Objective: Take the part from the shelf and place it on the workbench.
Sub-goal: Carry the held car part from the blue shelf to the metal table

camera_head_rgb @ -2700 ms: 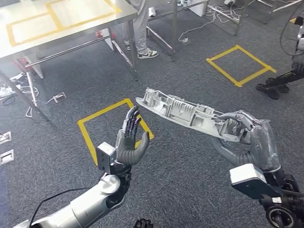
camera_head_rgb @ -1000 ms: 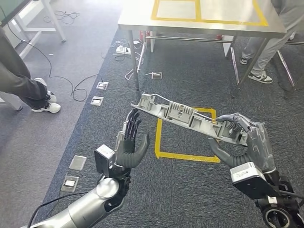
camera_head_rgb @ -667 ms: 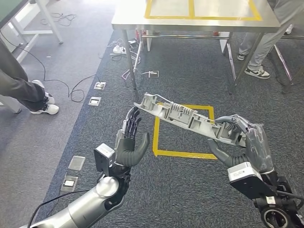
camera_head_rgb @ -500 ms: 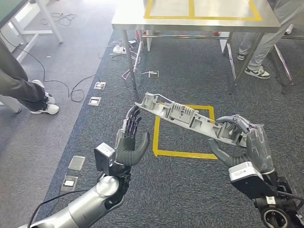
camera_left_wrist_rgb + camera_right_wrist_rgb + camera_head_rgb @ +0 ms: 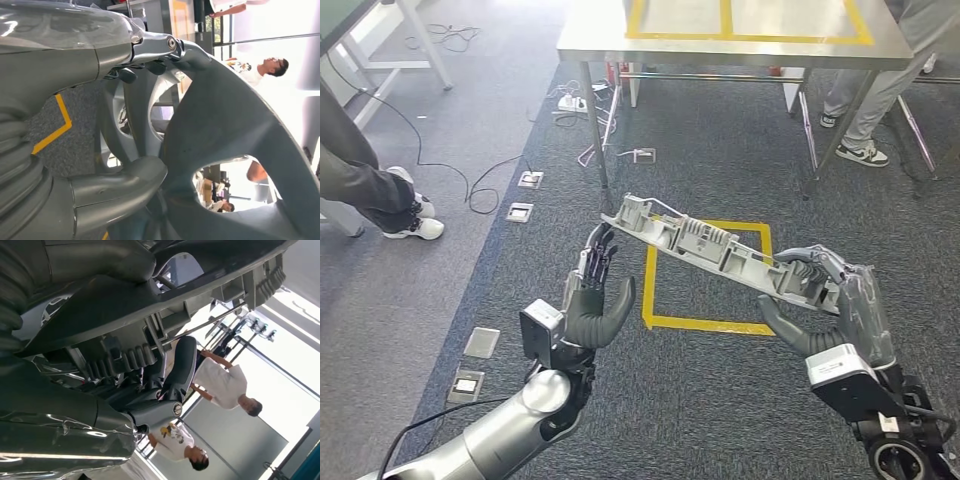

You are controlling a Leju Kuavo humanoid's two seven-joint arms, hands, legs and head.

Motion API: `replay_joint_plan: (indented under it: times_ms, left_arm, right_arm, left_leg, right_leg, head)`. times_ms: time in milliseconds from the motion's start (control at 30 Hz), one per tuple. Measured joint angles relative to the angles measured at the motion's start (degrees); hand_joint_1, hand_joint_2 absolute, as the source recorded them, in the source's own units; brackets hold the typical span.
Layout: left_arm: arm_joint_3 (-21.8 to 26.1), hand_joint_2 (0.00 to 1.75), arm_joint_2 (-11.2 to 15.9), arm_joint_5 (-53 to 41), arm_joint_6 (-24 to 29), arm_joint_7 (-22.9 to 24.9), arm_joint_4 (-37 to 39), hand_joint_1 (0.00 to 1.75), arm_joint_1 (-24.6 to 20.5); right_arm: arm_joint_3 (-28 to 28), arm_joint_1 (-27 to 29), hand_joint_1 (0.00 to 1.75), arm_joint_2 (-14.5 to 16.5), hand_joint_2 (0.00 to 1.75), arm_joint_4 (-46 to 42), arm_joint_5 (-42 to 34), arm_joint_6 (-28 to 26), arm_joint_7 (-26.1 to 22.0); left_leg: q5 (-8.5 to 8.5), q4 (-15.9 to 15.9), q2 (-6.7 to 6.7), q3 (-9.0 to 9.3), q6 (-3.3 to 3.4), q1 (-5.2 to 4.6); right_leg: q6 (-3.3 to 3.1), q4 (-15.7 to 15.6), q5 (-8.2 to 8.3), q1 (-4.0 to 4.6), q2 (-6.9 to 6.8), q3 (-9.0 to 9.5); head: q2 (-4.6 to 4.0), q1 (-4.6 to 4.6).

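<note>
The part [image 5: 705, 247] is a long grey moulded plastic piece with ribs and clips. It hangs in the air above the carpet, tilted, its far end toward the left. My right hand [image 5: 826, 300] grips its near right end, thumb under and fingers [image 5: 810, 262] over; the right wrist view shows the part [image 5: 181, 305] close up. My left hand [image 5: 595, 295] is raised just left of the part's free end, fingers apart, holding nothing. The workbench [image 5: 750, 45] is a steel table with yellow tape outlines, straight ahead at the top.
A yellow tape square [image 5: 709, 275] marks the carpet under the part. Cables and a power strip [image 5: 576, 103] lie by the bench's left leg. One person's legs [image 5: 365, 190] stand at the left, another's shoes [image 5: 867, 150] behind the bench at the right. Floor sockets [image 5: 475, 360] sit lower left.
The camera has turned since the oldest frame, so the workbench now lies straight ahead. Over the last second the view has barely shifted. Both hands and the part keep their pose.
</note>
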Motion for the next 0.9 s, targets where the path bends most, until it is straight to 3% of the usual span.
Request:
replay_joint_plan:
  times_ms: [133,167,267,300,333,400,433,500,567,633,700,767,800,833,900]
  left_arm:
    - [0.0,1.75,0.02,-0.04,-0.37,0.0,-0.26,0.0,0.04]
    - [0.0,1.75,0.01,-0.09,-0.43,-0.01,-0.32,0.0,0.03]
    - [0.0,1.75,-0.02,-0.27,-0.46,-0.03,-0.37,0.0,0.09]
    - [0.0,1.75,-0.02,-0.31,-0.46,-0.03,-0.37,0.0,0.17]
    - [0.0,1.75,-0.02,-0.34,-0.46,-0.03,-0.37,0.0,0.26]
    - [0.0,1.75,-0.02,-0.38,-0.46,-0.03,-0.37,0.0,0.39]
    - [0.01,1.75,0.02,-0.4,-0.46,-0.04,-0.38,0.0,0.42]
    - [0.03,1.75,0.07,-0.46,-0.42,-0.03,-0.46,0.0,0.45]
    - [0.05,1.75,0.13,-0.49,-0.34,-0.01,-0.56,0.0,0.61]
    - [0.06,1.75,0.21,-0.5,-0.31,0.0,-0.66,0.0,0.71]
    - [0.07,1.75,0.26,-0.5,-0.3,0.0,-0.78,0.0,0.62]
    - [0.07,1.75,0.27,-0.49,-0.28,-0.01,-0.85,0.0,0.61]
    - [0.07,1.75,0.29,-0.46,-0.25,-0.01,-0.85,0.0,0.66]
    - [0.07,1.75,0.31,-0.45,-0.21,-0.01,-0.85,0.0,0.7]
    - [0.07,1.75,0.34,-0.43,-0.11,-0.01,-0.87,0.0,0.71]
  right_arm:
    - [-0.14,0.52,1.75,0.34,1.75,0.01,0.22,0.08,-0.11]
    - [-0.17,0.61,1.75,0.39,1.75,0.02,0.33,0.19,-0.2]
    - [-0.16,1.0,1.75,0.46,1.75,0.07,0.51,0.62,-0.46]
    - [-0.15,1.19,1.75,0.48,1.75,0.11,0.54,0.71,-0.49]
    - [-0.14,1.33,1.75,0.5,1.75,0.18,0.55,0.78,-0.51]
    - [-0.14,1.41,1.75,0.53,1.75,0.29,0.55,0.89,-0.56]
    - [-0.12,1.42,1.75,0.55,1.75,0.37,0.55,0.94,-0.6]
    - [-0.1,1.48,1.75,0.81,1.75,0.49,0.54,1.01,-0.74]
    - [-0.12,1.54,1.75,1.12,1.75,0.62,0.52,1.08,-0.92]
    - [-0.16,1.52,1.75,1.33,1.75,0.73,0.52,1.09,-1.02]
    - [-0.18,1.49,1.75,1.48,1.75,0.77,0.52,1.07,-1.09]
    - [-0.17,1.53,1.75,1.52,1.75,0.8,0.52,1.07,-1.14]
    - [-0.16,1.57,1.75,1.53,1.75,0.82,0.52,1.08,-1.14]
    - [-0.16,1.62,1.75,1.55,1.75,0.84,0.5,1.09,-1.14]
    - [-0.18,1.68,1.75,1.63,1.75,0.85,0.45,1.11,-1.13]
  left_leg:
    - [0.55,-2.54,0.27,1.76,1.23,0.32]
    - [0.81,-3.45,0.42,2.54,1.31,0.64]
    - [0.65,-4.03,0.62,3.44,1.18,1.07]
    - [0.42,-3.89,0.61,3.53,0.96,1.22]
    - [0.13,-3.63,0.54,3.6,0.65,1.45]
    - [-0.87,-2.46,0.32,3.71,-0.31,2.1]
    - [-1.47,-1.68,0.18,3.58,-0.91,2.19]
    - [-2.18,-0.34,-0.06,3.01,-1.93,2.2]
    - [-2.2,-0.02,-0.22,2.62,-2.59,2.22]
    - [-2.88,1.03,0.49,2.19,-3.01,2.31]
    - [-5.2,6.67,1.84,-0.83,-3.07,2.19]
    - [-7.69,15.16,2.48,-6.09,-2.83,1.95]
    - [-7.83,17.75,2.52,-8.08,-2.57,1.79]
    - [-6.85,18.11,2.53,-8.94,-2.15,1.57]
    - [-2.13,11.98,2.53,-7.02,-0.74,0.79]
  right_leg:
    - [0.86,-0.33,-0.28,0.03,-0.08,0.28]
    - [0.98,1.69,-1.33,0.11,-0.15,-0.6]
    - [1.67,13.02,-5.95,-0.42,-0.3,-6.38]
    - [2.02,14.98,-6.13,-0.73,-0.35,-7.65]
    - [2.42,14.6,-5.11,-1.06,-0.41,-7.76]
    - [3.48,7.74,-0.85,-1.9,-0.45,-4.85]
    - [3.91,4.22,0.51,-2.12,-0.19,-2.97]
    - [3.31,1.0,1.01,-2.17,0.37,-1.19]
    - [1.73,1.54,0.53,-1.86,0.56,-1.41]
    - [0.79,1.69,0.3,-1.77,0.43,-1.27]
    - [0.09,1.59,0.05,-1.66,0.15,-0.96]
    - [-0.41,1.59,-0.28,-1.24,-0.16,-0.75]
    - [-0.65,1.59,-0.46,-0.98,-0.28,-0.57]
    - [-0.87,1.59,-0.67,-0.69,-0.35,-0.32]
    - [-1.17,1.55,-1.18,-0.16,-0.4,0.42]
  head:
    - [0.0,-0.12]
    - [0.0,0.0]
    - [0.0,0.41]
    - [0.0,0.43]
    - [0.0,0.42]
    - [0.0,0.48]
    - [0.0,0.72]
    - [0.0,0.91]
    - [0.0,0.6]
    - [0.0,0.14]
    - [0.0,-0.43]
    - [0.0,-0.97]
    - [0.0,-1.15]
    - [0.0,-1.31]
    - [0.0,-1.59]
